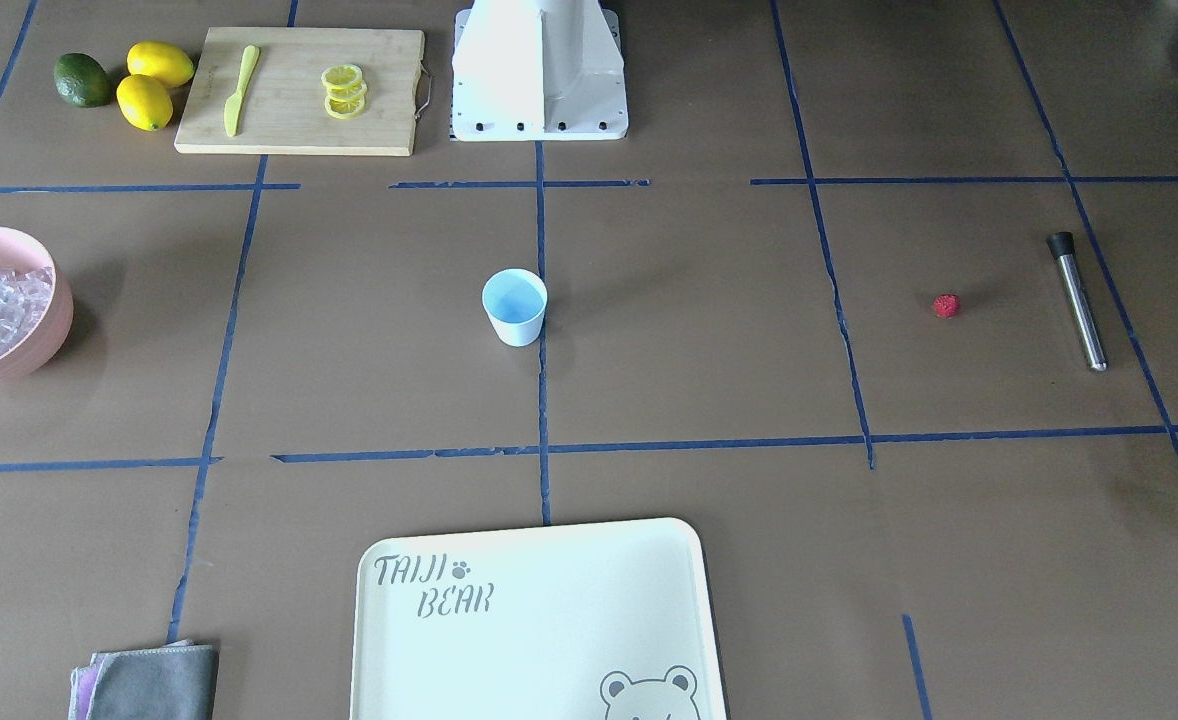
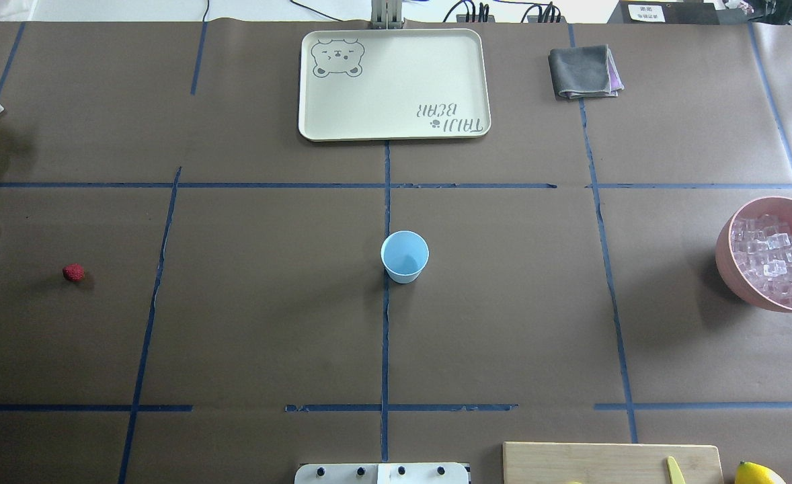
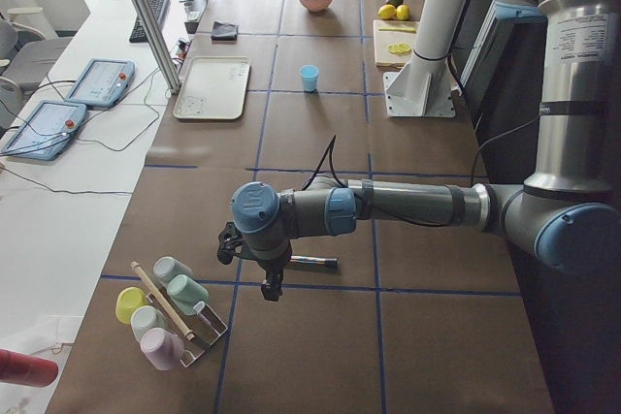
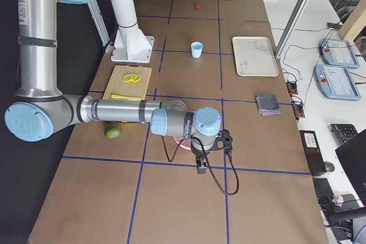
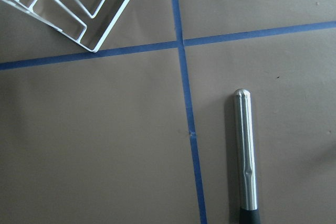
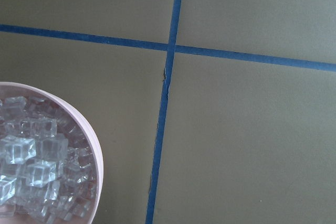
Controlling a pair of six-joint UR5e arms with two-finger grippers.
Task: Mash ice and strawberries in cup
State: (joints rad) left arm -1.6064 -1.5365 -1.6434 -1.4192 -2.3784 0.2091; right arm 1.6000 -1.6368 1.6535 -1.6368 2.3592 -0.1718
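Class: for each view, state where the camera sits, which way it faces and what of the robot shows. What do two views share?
Front-facing: across the table, facing the robot; its base shows.
Overhead: behind the robot, looking forward and down; base edge only.
Exterior left: table's left end, looking along it; left arm near.
Exterior right: opposite end; right arm near.
Left wrist: down on the muddler; no robot part.
Right wrist: down on the ice; no robot part.
Shared: front-facing and overhead show cup and strawberry.
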